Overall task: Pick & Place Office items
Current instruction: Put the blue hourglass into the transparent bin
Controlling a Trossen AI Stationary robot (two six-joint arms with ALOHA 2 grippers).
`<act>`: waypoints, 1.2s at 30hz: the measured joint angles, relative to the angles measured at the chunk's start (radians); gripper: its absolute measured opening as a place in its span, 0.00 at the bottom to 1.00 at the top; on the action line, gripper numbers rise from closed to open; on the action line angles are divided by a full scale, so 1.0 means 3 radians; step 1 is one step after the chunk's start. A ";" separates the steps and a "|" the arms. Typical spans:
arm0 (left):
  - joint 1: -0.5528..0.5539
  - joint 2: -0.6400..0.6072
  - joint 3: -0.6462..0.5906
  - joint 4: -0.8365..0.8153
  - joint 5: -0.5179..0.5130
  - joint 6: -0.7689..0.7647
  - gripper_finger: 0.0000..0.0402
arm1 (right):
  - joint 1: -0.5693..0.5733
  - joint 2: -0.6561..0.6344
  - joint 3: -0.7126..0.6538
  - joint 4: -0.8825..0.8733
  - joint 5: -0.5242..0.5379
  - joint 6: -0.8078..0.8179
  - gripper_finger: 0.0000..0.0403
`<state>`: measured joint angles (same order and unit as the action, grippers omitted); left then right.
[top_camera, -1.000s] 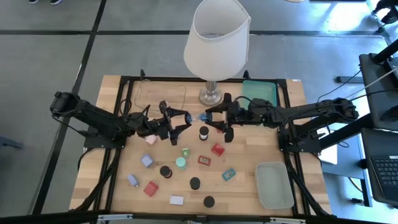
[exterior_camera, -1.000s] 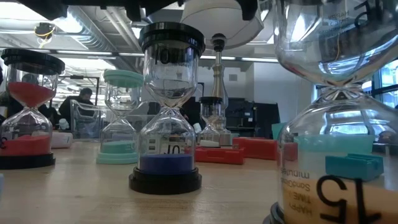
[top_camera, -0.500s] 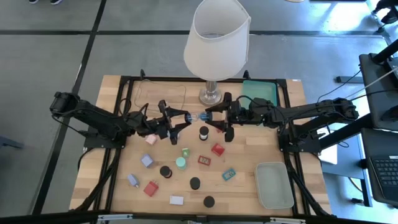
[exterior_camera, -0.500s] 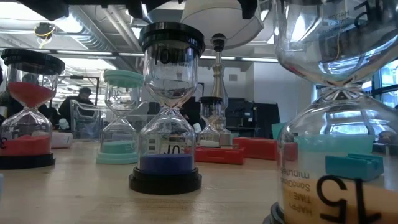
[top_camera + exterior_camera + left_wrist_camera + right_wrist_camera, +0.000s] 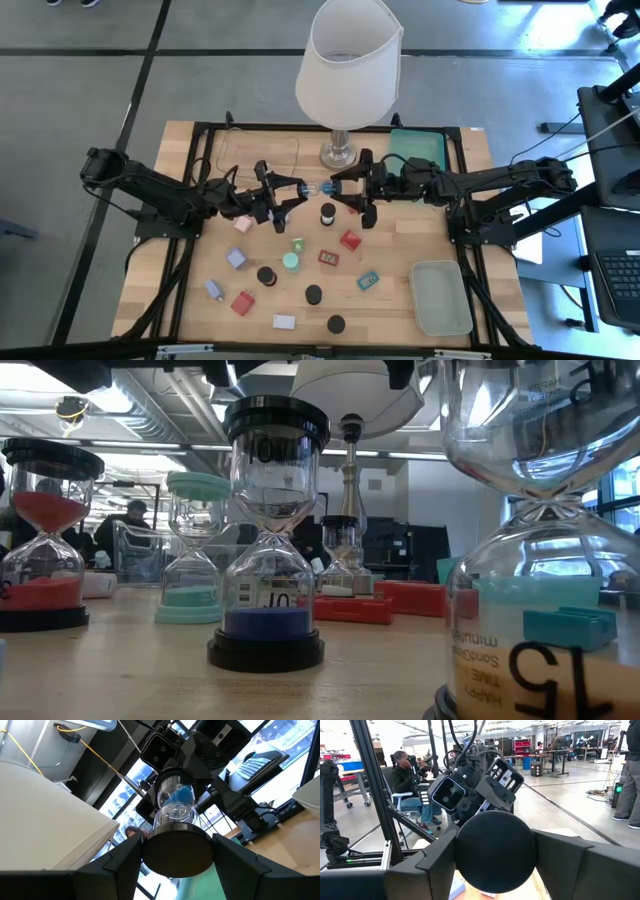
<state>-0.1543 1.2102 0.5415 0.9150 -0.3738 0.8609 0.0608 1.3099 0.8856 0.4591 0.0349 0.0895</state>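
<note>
A small hourglass point(image 5: 318, 188) with blue sand and black end caps hangs level above the table's middle, between my two grippers. My left gripper point(image 5: 296, 193) is shut on one end of it and my right gripper point(image 5: 340, 190) on the other. Below them, the other office items stand on the wooden table: a black-capped timer point(image 5: 327, 213), a red block point(image 5: 349, 240), a teal one point(image 5: 368, 281), a lavender one point(image 5: 236, 259) and several more. The low view shows a blue-sand timer point(image 5: 268, 540) and a red-sand timer point(image 5: 45, 535) standing upright. My left gripper pinches the hourglass's black end cap point(image 5: 176, 852) between its two fingers point(image 5: 122, 862), coming level from the table's left side. The glass point(image 5: 175, 802) points away along the fingers, clear of the table. My right gripper has the opposite black end cap point(image 5: 495, 851) between its two fingers point(image 5: 437, 857), coming level from the table's right side. The hourglass lies in line with the fingers, lifted clear.
A big white-shaded lamp point(image 5: 348, 70) stands at the far middle, its base point(image 5: 338, 155) just beyond the grippers. There is a green tray point(image 5: 418, 148) at the far right, a grey-green tray point(image 5: 440, 298) at the near right and a clear tray point(image 5: 255, 150) at the far left.
My left gripper's fingers have drawn in onto the hourglass's end cap. Both arms and the hourglass have stayed where they were.
</note>
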 joint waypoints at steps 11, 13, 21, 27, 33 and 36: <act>-0.0001 0.0003 0.0000 0.0020 -0.0025 -0.0095 0.52 | -0.0005 0.0004 0.0000 -0.0016 0.0005 -0.0001 0.73; -0.0001 0.0003 0.0000 0.0033 -0.0026 -0.0096 0.52 | -0.0024 0.0004 0.0000 -0.0055 0.0004 -0.0051 0.76; 0.0000 0.0003 0.0000 0.0187 -0.0193 -0.0096 0.52 | -0.0219 -0.0141 0.0000 -0.0509 0.0005 -0.0054 0.86; 0.0000 0.0003 0.0000 0.0189 -0.0510 -0.0098 0.52 | -0.0334 -0.0333 0.0000 -0.1057 0.0006 0.0037 0.91; 0.0028 0.0003 0.0000 0.0167 -0.2134 -0.0478 0.52 | -0.0338 -0.0454 0.0000 -0.1619 0.0033 0.0198 0.91; 0.0120 0.0001 0.0000 0.0153 -0.2853 -0.0548 0.52 | -0.0338 -0.0466 0.0000 -0.1803 0.0043 0.0197 0.91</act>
<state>-0.1183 1.2106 0.5415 0.9609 -1.2298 0.6966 -0.0406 1.1702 0.8856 -0.0818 0.0478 0.1486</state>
